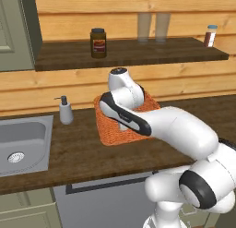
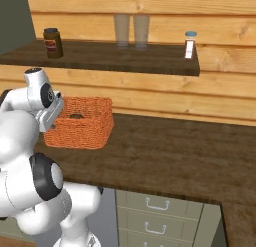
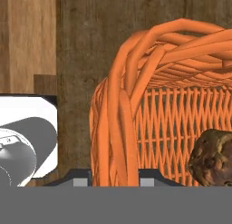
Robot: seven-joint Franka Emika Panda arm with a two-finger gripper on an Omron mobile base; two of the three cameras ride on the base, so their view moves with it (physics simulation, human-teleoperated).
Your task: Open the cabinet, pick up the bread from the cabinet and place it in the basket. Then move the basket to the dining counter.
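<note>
Tool (image 3: 115, 175): closed on the rim wall of the basket (image 2: 82, 123), one finger on each side of the woven wall as seen in the hand view; fingertips mostly cut off at the bottom of that view. In the left base view, hidden behind the arm's wrist, which reaches down over the basket.

Basket: orange wicker, rectangular with rounded corners, resting upright on the dark wood table (image 2: 165, 151), near the back wall, to the right of the steel sink (image 1: 20, 146) and the soap dispenser (image 1: 65, 111).

Bread (image 3: 212, 158): small brown lump lying inside the basket, on the basket floor, just beside the gripped wall. In the right base view, visible as a dark spot low inside the basket.

Shelf (image 1: 133, 51) above the table: dark jar with red label (image 1: 98, 42) at left, two clear glasses (image 2: 131, 31) in the middle, small shaker with a light cap (image 2: 189, 45) at right. All upright, well apart from the basket.

Cabinet door (image 1: 16, 31): grey-green, at upper left of the left base view, above the sink.

Below the table, right side: pale drawers with metal handles (image 2: 155, 206).
</note>
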